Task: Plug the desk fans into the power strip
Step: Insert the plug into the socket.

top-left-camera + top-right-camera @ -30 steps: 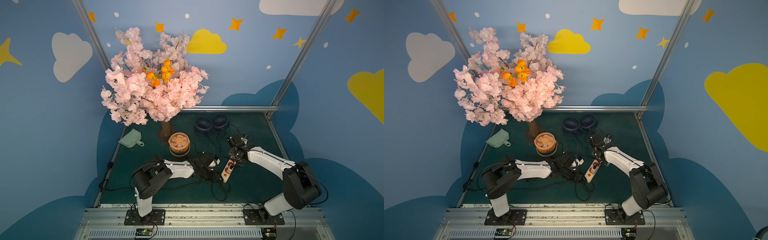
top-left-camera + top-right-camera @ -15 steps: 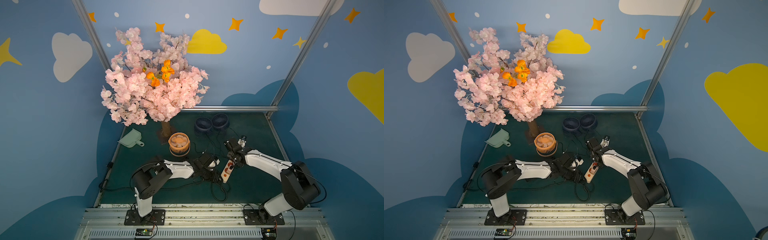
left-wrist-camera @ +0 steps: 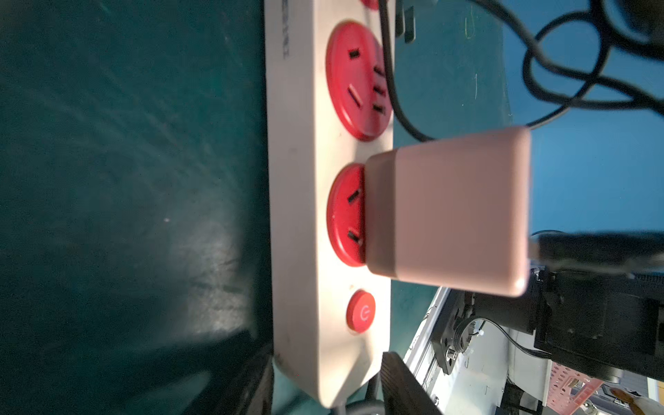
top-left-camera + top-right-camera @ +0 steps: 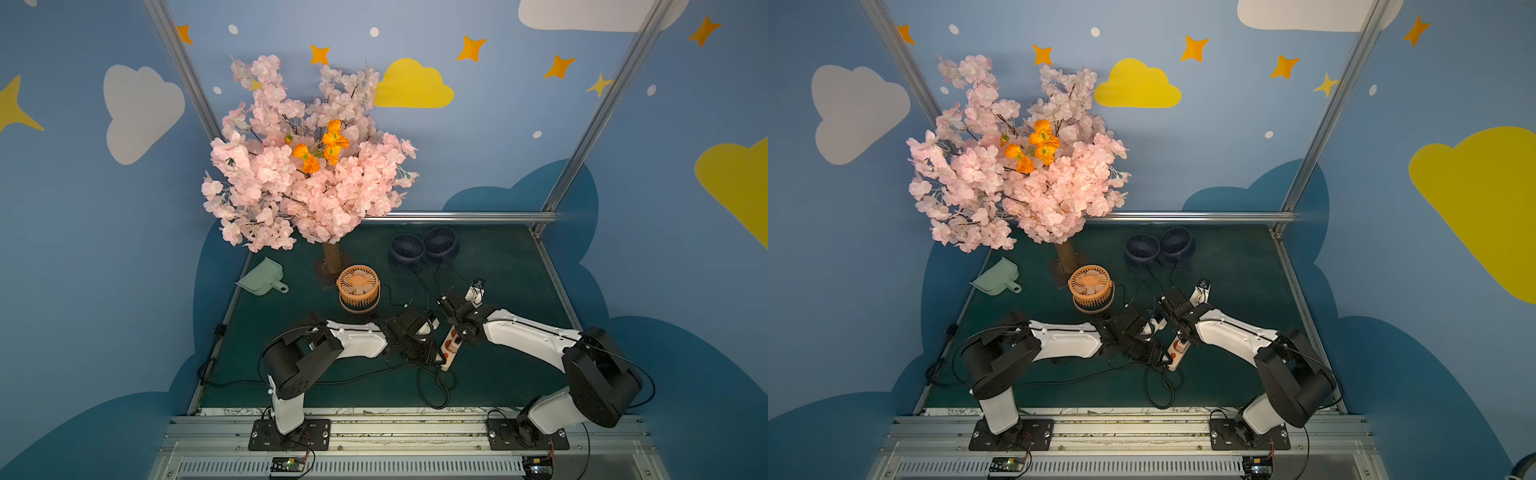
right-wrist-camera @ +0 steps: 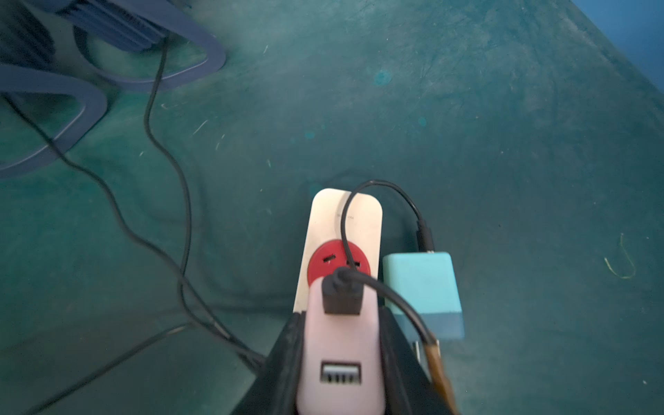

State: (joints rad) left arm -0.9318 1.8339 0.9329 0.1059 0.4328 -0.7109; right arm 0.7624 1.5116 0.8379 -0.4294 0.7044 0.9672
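Right gripper (image 5: 341,334) is clamped on a pink adapter (image 5: 341,359). We see another pink adapter seated against the power strip (image 3: 298,215), at the socket next to the button (image 3: 361,310). Left gripper (image 3: 323,373) pinches the strip's cord end, a finger on each side. The strip lies on the green mat (image 5: 503,143) between both arms, with a teal adapter (image 5: 420,287) just beside it.

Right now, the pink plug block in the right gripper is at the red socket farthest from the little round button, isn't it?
No. The pink plug block in the right gripper is held above the power strip, not at the red socket farthest from the little round button. The right wrist view shows it.
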